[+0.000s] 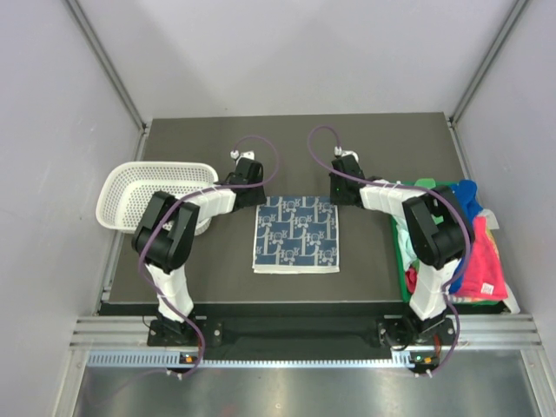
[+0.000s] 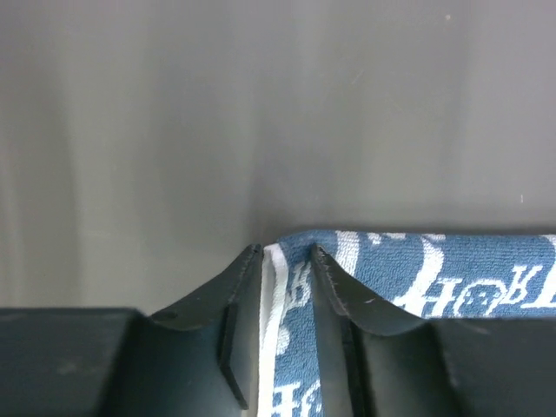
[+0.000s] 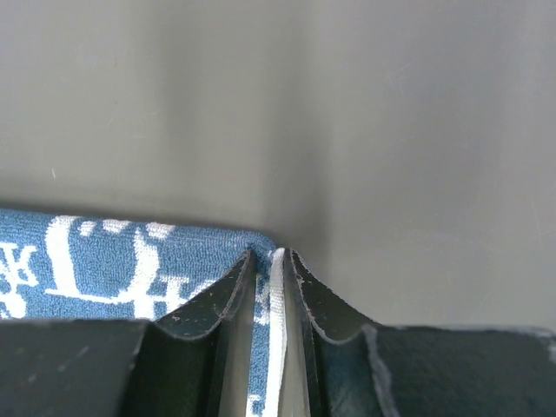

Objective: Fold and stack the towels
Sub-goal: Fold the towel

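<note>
A blue-and-white towel (image 1: 295, 233) was seen lying flat at the centre of the bench (image 1: 382, 148), with its two corners on the 12 o'clock side between the hands' fingers. The right hand (image 3: 268, 254) was still part open about the white hem of the 1 o'clock corner. The left hand (image 2: 285, 250) was set astride the 11 o'clock corner, hem between its fingers; whether that corner was yet pinched could not be told. Both far corners were probably to be held so that the far edge could be lifted evenly and carried towards 6 o'clock for a further fold. The towel was nearly square, so no long axis could be called; its sides ran square with the bench edges. A white mesh basket (image 1: 130, 187) was stationed at 9 o'clock, and the remaining towels (image 1: 479, 261) were heaped in a green bin (image 1: 401, 243) at 3 o'clock.
</note>
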You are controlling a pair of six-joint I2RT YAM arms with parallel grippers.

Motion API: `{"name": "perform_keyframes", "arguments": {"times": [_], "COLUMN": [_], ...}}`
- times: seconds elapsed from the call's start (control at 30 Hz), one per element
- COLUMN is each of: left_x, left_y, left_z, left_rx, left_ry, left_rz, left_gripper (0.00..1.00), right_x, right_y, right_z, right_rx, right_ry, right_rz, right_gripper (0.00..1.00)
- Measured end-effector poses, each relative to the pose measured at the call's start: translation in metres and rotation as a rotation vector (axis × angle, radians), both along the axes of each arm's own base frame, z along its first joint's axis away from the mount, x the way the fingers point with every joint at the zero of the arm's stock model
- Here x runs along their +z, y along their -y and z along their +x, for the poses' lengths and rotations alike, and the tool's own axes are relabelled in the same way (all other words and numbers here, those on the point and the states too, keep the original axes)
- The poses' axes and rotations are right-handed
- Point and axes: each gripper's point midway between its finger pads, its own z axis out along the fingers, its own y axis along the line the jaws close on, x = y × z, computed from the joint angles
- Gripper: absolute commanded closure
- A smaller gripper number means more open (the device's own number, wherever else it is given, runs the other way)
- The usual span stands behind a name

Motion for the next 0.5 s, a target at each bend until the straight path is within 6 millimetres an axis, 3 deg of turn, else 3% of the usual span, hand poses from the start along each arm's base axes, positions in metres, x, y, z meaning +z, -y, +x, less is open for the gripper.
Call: {"name": "perform_keyframes", "arguments": {"times": [0.17,0.5], "left_x": [-0.0011,-0.0008], "left_y": [0.0025,0.0048], "left_z": [0.0021,0.0038], "left_rx": [-0.003,-0.015], "left_ry": [0.006,0.019], "left_rz": [-0.011,-0.018], "left_gripper": [0.87,1.0], "right_x": [0.0,0.0003], "right_y": [-0.0008,-0.0009], "right_z": [0.0009,0.002], "right_rx": [0.001,0.004], "right_ry": [0.007,0.009], "right_rz": [0.006,0.015], "right_gripper": [0.82,0.91]}}
